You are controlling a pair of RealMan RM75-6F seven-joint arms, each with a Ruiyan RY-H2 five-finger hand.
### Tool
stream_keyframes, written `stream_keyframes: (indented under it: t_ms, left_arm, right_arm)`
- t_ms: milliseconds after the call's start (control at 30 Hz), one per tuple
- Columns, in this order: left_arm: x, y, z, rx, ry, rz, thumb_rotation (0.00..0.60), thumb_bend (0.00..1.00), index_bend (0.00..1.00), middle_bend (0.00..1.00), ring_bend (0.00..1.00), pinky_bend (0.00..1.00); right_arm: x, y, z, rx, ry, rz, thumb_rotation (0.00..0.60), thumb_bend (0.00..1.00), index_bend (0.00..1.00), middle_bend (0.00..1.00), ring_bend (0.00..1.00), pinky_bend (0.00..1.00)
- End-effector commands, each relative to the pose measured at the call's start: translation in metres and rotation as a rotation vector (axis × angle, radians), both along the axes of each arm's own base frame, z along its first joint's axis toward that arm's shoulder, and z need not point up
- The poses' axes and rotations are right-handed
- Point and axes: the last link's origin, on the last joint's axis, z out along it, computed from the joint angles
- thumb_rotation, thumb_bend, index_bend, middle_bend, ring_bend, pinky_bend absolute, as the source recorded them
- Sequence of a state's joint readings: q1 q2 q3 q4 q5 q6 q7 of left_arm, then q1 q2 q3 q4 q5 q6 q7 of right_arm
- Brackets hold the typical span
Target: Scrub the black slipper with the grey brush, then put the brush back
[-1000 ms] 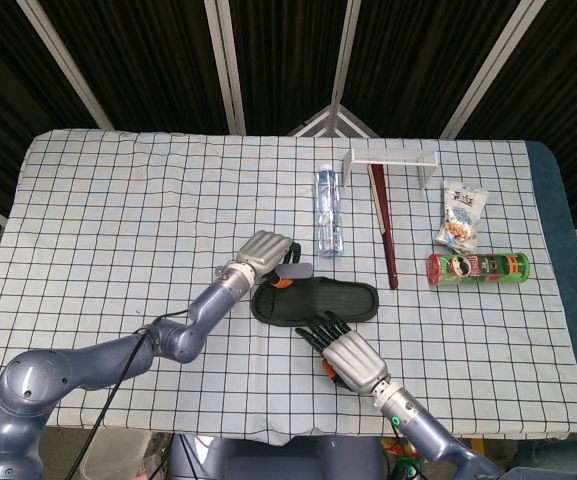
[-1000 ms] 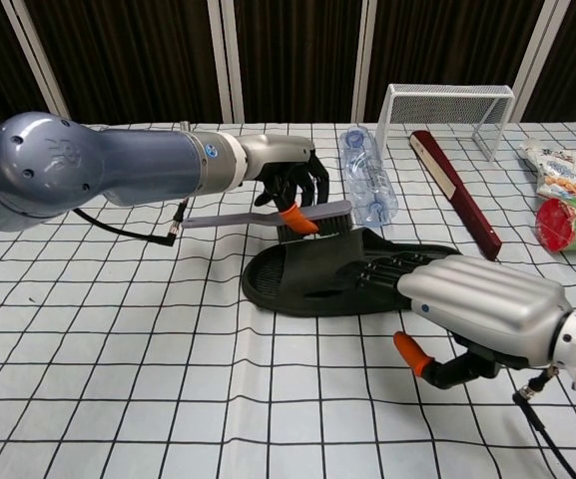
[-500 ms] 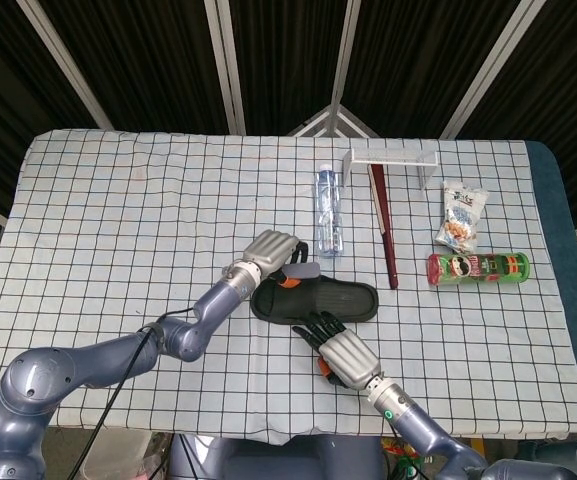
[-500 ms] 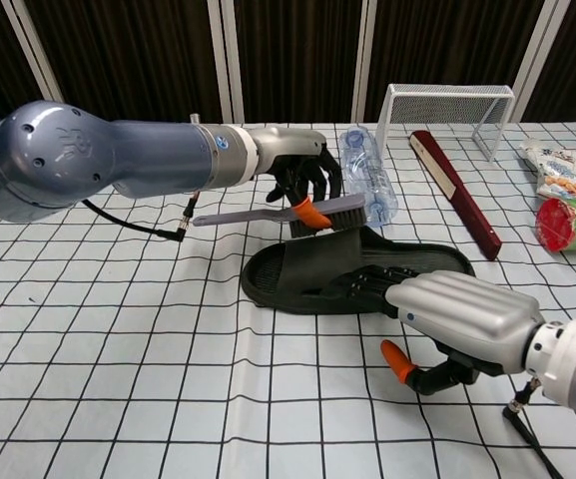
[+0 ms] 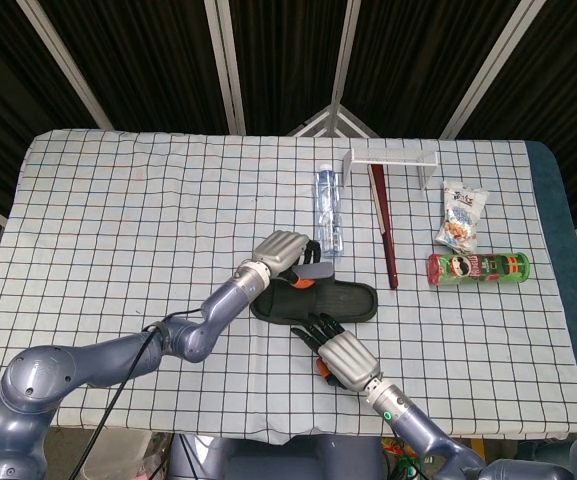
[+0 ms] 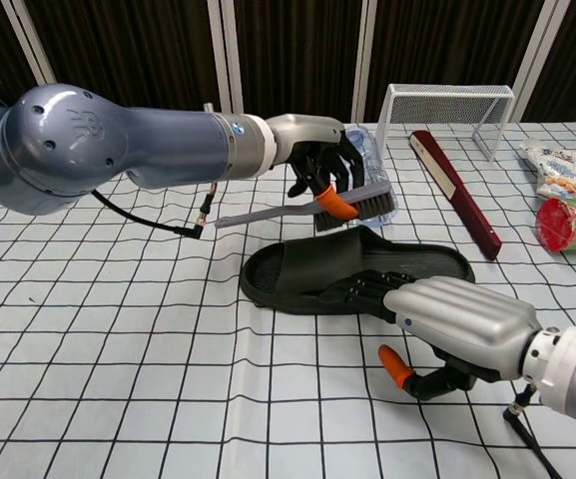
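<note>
Nearest, right hand (image 6: pixel 457 324) pinning the near edge of the black slipper (image 6: pixel 352 274) to the table (image 6: pixel 98 339), fingers (image 6: pixel 362 291) flat on the sole, holding nothing. Just beyond, left hand (image 6: pixel 322 165) gripping the grey brush (image 6: pixel 352 205), shifted rightward and lifted over the past second, bristles now hovering above the footbed: probably mid-stroke. Bristle contact unclear; left fingers largely hidden behind the brush.
</note>
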State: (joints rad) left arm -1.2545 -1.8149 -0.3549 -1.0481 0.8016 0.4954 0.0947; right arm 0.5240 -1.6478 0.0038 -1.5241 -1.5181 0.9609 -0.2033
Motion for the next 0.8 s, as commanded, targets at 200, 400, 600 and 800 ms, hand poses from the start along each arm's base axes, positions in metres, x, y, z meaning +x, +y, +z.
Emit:
stream_keyframes:
  t_ms: [200,400,600,800]
  left_arm:
    - [0.000,0.001,-0.004,-0.057,-0.005,0.020,0.600,0.75,0.78,0.74,0.56,0.75]
    - [-0.017,0.010,0.015,-0.078,0.118,-0.012,0.600,0.75,0.78,0.74,0.56,0.75]
    - [-0.034,0.016,0.035,-0.096,0.205,0.001,0.600,0.75,0.78,0.74,0.56,0.75]
    - [-0.045,0.013,0.038,-0.112,0.271,0.010,0.600,0.75,0.78,0.74,0.56,0.75]
  right_arm:
    - [-0.001,0.000,0.000,-0.002,-0.006,-0.001,0.600,0.77,0.00,0.00,0.00,0.00]
    - [0.001,0.003,-0.001,0.005,-0.008,0.006,0.600,0.77,0.00,0.00,0.00,0.00]
    - [0.004,0.006,-0.004,0.011,-0.013,0.009,0.600,0.77,0.00,0.00,0.00,0.00]
    - [0.005,0.008,-0.008,0.020,-0.015,0.008,0.600,0.77,0.00,0.00,0.00,0.00]
